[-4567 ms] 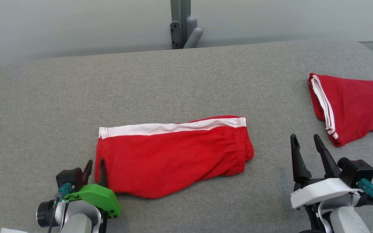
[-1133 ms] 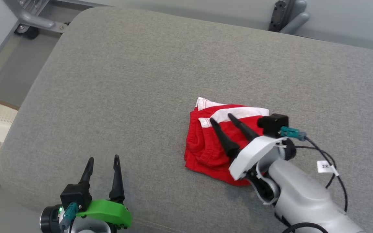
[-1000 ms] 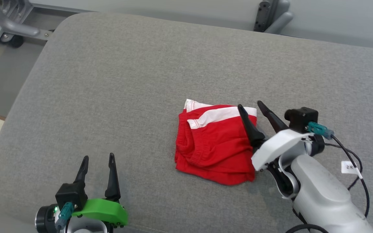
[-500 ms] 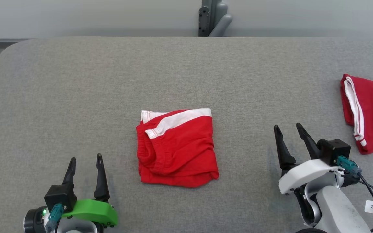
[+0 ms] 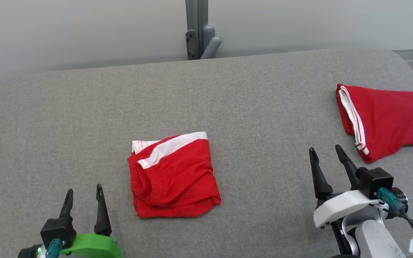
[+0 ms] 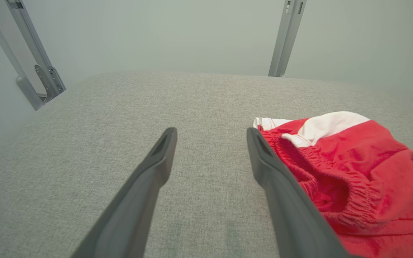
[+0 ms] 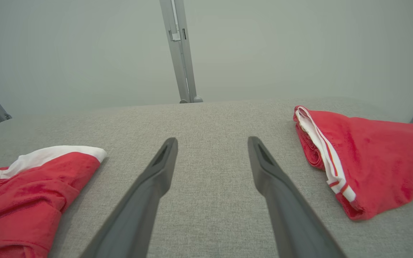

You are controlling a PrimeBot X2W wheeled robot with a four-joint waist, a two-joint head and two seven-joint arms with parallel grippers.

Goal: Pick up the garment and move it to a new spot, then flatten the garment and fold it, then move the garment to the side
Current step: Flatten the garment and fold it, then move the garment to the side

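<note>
Pulled back from the near-left corner of the red garment (image 5: 174, 179), which it touched a few seconds ago, the left pincer (image 5: 84, 189) now waits at the near left, fingers wide and empty. To its right the garment lies mid-table on the grey table (image 5: 84, 107), no longer a long strip but a compact folded square with its white band on the far side. Further right, the right pincer (image 5: 325, 149), over the cloth a second ago, has withdrawn, also wide and empty. A second red garment (image 5: 382, 118) sits far right. Folding looks finished; moving it aside remains.
</note>
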